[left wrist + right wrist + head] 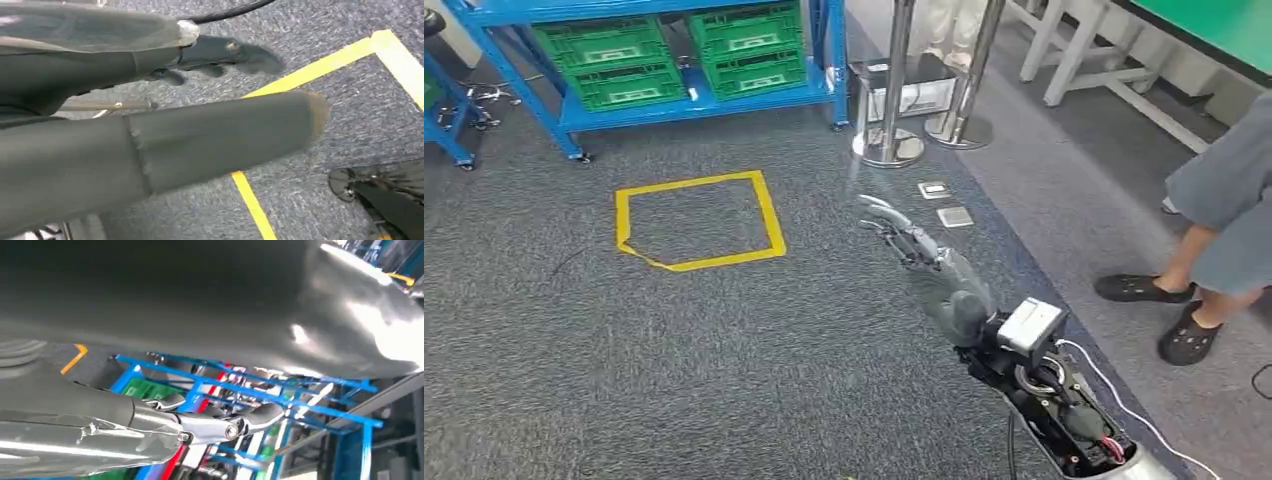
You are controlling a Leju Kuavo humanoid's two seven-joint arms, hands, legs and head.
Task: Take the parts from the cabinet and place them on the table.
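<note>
Beside taped square [699, 221], right robot hand [902, 236] open w/ nothing

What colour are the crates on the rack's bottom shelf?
Green crates on the blue rack; clearest in the head view.

The head view looked forward and down from high on the robot onto grey carpet [724, 350], with a blue rack [674, 105] across the upper left of the frame and a yellow tape square [769, 215] at centre left. The left wrist view sat very close behind the left hand [150, 140], facing the carpet; it shared that yellow tape [310, 72]. The right wrist view (tilted) looked past the right hand [200, 300] toward the blue rack [240, 385].
</note>
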